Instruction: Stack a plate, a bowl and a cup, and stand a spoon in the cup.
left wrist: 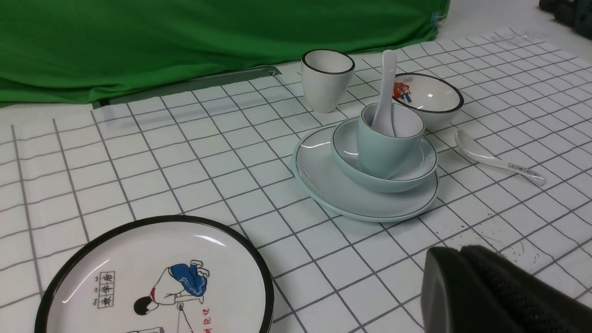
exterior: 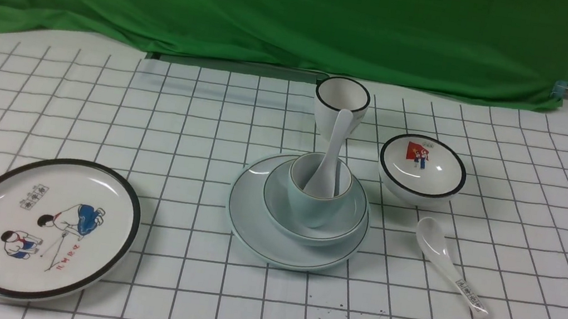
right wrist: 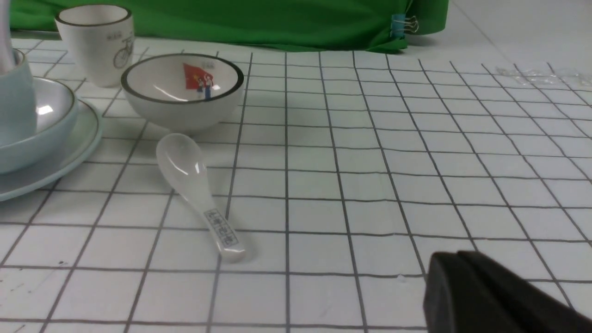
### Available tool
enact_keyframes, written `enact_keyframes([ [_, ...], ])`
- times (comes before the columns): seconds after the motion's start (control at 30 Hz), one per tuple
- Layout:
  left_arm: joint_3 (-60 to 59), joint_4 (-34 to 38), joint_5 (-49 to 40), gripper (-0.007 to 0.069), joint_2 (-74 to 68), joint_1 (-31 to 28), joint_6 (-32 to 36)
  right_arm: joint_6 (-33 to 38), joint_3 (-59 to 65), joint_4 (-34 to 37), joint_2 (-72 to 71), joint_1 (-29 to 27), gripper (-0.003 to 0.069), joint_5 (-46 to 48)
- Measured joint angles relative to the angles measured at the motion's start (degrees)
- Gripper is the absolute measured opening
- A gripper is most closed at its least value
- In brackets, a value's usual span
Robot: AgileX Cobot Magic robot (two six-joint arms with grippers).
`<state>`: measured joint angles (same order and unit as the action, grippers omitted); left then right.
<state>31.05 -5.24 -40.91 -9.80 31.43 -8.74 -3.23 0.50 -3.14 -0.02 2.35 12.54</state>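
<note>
The pale blue plate (exterior: 253, 217) lies at the table's centre. The plain bowl (exterior: 348, 222) sits on it, and the small pale blue cup (exterior: 310, 208) stands in the bowl. The plain white spoon (exterior: 334, 144) stands in the cup, handle up and leaning back. The stack also shows in the left wrist view: plate (left wrist: 323, 180), bowl (left wrist: 416, 171), cup (left wrist: 384, 152), spoon (left wrist: 386, 88). My left gripper (left wrist: 458, 250) is shut and empty, raised at the near left, far from the stack. My right gripper (right wrist: 456, 253) is shut and empty, right of the stack, whose plate (right wrist: 69, 157) shows at the edge of the right wrist view.
A black-rimmed cartoon plate (exterior: 48, 228) lies at the front left. A taller white cup (exterior: 341, 106) stands behind the stack. A black-rimmed flag bowl (exterior: 422, 169) and a printed spoon (exterior: 448, 265) lie to its right. Green cloth (exterior: 283, 13) closes the back.
</note>
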Motion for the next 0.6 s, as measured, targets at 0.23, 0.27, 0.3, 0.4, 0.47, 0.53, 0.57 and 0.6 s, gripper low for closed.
enact_keyframes([
  [0.23,0.0,0.0,0.0,-0.003,0.0,0.0,0.0,0.0,0.0,0.1,0.0,0.0,0.002,0.0],
  [0.27,0.0,0.0,0.0,-0.003,0.0,0.0,0.0,0.0,0.0,0.1,0.0,0.0,0.0022,0.0],
  [0.3,0.0,0.0,0.0,-0.003,0.0,0.0,0.0,0.0,0.0,0.1,0.0,0.0,0.0027,0.0],
  [0.4,0.0,0.0,0.0,-0.003,0.0,0.0,0.1,0.0,0.0,0.1,0.0,0.0,0.0043,0.0],
  [0.47,0.0,0.0,0.0,-0.003,0.0,0.0,0.1,0.0,0.0,0.1,0.0,0.0,0.005,0.0],
  [0.53,0.0,0.0,0.0,-0.003,0.0,0.0,0.1,0.0,0.0,0.1,0.0,0.0,0.0058,0.0],
  [0.57,0.0,0.0,0.0,-0.003,0.0,0.0,0.1,0.0,0.0,0.1,0.0,0.0,0.0061,0.0],
  [0.6,0.0,0.0,0.0,-0.003,0.0,0.0,0.1,0.0,0.0,0.1,0.0,0.0,0.0065,0.0],
])
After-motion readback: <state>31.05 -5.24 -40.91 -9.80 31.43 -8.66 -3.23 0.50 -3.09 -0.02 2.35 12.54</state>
